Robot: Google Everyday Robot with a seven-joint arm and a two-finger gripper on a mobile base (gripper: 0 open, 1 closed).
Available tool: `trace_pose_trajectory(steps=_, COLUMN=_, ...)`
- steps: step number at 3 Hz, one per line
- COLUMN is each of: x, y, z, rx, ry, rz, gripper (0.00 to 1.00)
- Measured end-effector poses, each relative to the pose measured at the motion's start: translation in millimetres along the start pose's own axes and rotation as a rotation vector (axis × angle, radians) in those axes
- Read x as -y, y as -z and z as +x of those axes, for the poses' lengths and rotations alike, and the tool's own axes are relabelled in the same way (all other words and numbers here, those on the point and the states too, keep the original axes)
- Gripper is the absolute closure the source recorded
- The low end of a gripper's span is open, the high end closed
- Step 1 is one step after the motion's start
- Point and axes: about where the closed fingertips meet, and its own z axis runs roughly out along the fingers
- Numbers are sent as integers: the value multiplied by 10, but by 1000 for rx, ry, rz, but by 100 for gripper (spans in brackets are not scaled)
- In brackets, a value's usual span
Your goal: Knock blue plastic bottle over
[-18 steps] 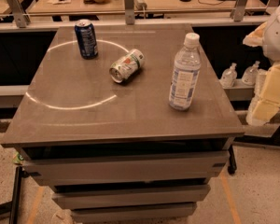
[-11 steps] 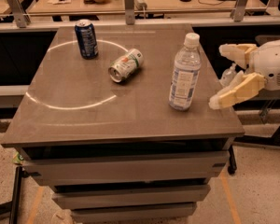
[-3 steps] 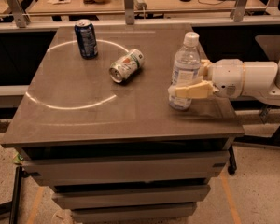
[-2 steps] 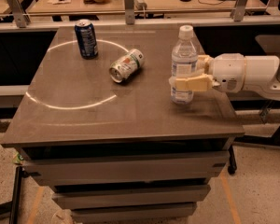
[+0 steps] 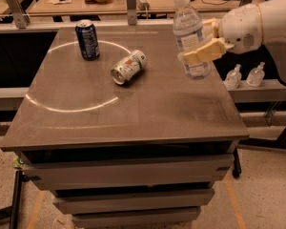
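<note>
The blue plastic bottle, clear with a white cap and pale label, hangs above the right rear part of the table, its top tilted slightly to the left. My gripper comes in from the right. It is shut on the bottle's lower body, with one tan finger across the front and the other behind it. The bottle's base is off the tabletop.
A dark blue soda can stands upright at the back left. A green-white can lies on its side near the middle, at the right edge of a white circle on the table. Two small pump bottles stand on a shelf beyond the right edge.
My gripper came in from the right and closed on the bottle. The bottle has since risen off the table with the gripper.
</note>
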Motion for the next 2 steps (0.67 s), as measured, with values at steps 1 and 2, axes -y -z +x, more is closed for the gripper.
trace_pose_trajectory(steps=1, x=80, y=32, z=-195, rx=-211, ry=83, rz=-53, gripper=100)
trace_pose_trajectory(steps=2, x=19, y=-109, z=-262, rx=-434, ry=170, rz=-142, gripper=100)
